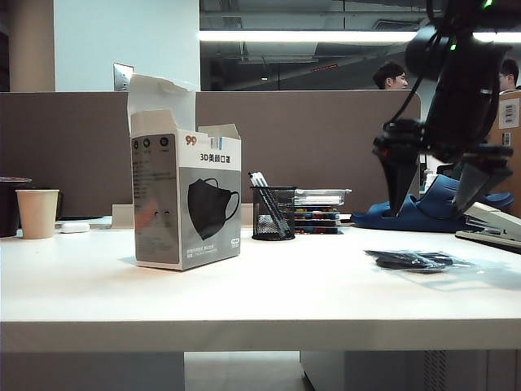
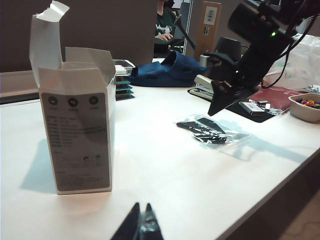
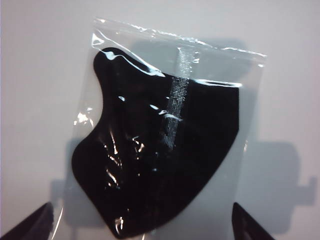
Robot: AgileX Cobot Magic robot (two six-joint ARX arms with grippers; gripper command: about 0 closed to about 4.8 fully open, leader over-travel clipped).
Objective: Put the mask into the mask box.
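The mask [image 1: 417, 261] is a flat black piece with a curved edge, sealed in a glossy, crinkled clear wrapper, and we see it lying on the smooth white table [image 1: 269, 297] toward the right, well apart from the mask box [image 1: 186, 189]. That carton is tall white-and-grey cardboard with a printed black mask on its front, standing upright on the left with its top flaps raised. Behind it, farther back, we make out a black mesh pen cup [image 1: 273, 213] and a blue foam clog [image 1: 423, 209]. The right gripper [image 1: 444, 198] hangs above the mask, pointing down, its dark tapered fingers spread wide with nothing between them. The left gripper [image 2: 142, 227] is held well above the table, pointing sideways, its fingertips pressed together on nothing.
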